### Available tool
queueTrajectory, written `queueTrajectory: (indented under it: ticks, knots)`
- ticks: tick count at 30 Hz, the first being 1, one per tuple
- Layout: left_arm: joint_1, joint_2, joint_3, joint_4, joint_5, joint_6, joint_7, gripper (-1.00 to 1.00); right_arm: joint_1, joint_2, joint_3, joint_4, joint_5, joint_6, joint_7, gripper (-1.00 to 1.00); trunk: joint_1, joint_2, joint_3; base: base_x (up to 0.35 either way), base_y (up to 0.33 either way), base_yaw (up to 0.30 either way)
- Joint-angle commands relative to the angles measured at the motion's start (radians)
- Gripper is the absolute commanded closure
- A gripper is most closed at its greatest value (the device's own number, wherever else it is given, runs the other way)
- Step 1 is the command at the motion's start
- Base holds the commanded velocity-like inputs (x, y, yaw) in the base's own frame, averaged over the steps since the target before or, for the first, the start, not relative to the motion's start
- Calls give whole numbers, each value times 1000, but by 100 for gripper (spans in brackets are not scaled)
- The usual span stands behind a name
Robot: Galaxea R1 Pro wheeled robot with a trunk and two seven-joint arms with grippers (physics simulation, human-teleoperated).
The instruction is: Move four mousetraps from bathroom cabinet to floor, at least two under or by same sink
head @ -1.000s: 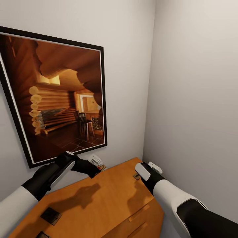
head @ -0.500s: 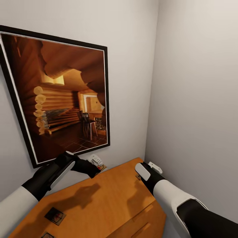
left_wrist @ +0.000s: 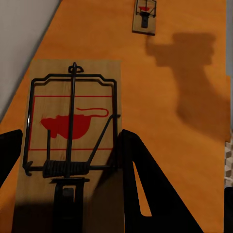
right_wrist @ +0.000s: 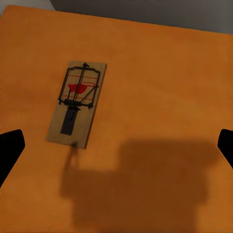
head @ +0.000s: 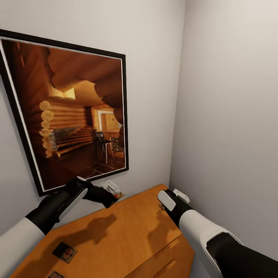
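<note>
Setting: over the flat top of the orange-brown cabinet (head: 127, 235), set in a corner of pale walls under a framed picture of a log cabin (head: 73, 112).
Left hand: the left hand (head: 112, 192) hangs low at the cabinet's back edge, near the wall. In its wrist view its dark fingers (left_wrist: 145, 189) stand spread, one on each side of a mousetrap (left_wrist: 73, 131) held up off the wood; they grip it by its long edges.
Right hand: the right hand (head: 170, 199) hovers over the cabinet's far right corner. In its wrist view the fingertips (right_wrist: 9, 148) sit wide apart, holding nothing, with another mousetrap (right_wrist: 76, 103) flat on the wood beneath and off to one side.
Other traps: two more mousetraps (head: 65, 251) lie near the cabinet's front left edge in the head view.
Stage: early, I judge; three traps appear to rest on the cabinet top, and the fourth is in the left hand.
Doing it well: keep the left fingers closed on the board's long edges, not the wire or spring. A thin flat board may slide or tip if caught unevenly.
</note>
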Motion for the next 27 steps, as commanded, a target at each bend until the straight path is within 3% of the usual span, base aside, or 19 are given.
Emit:
queueTrajectory:
  ticks: [1, 18, 27]
  knots:
    - [-1, 1, -2, -1, -1, 3, -1, 100, 0, 0, 3, 0, 3, 10, -5, -100, 0, -1, -1, 0, 0, 0]
    - [-1, 0, 0, 0, -1, 3, -2, 100, 0, 0, 3, 0, 3, 10, -5, -100, 0, -1, -1, 46, 0, 0]
    - [-1, 0, 19, -1, -1, 3, -2, 100, 0, 0, 3, 0, 3, 10, -5, -100, 0, -1, -1, 53, 0, 0]
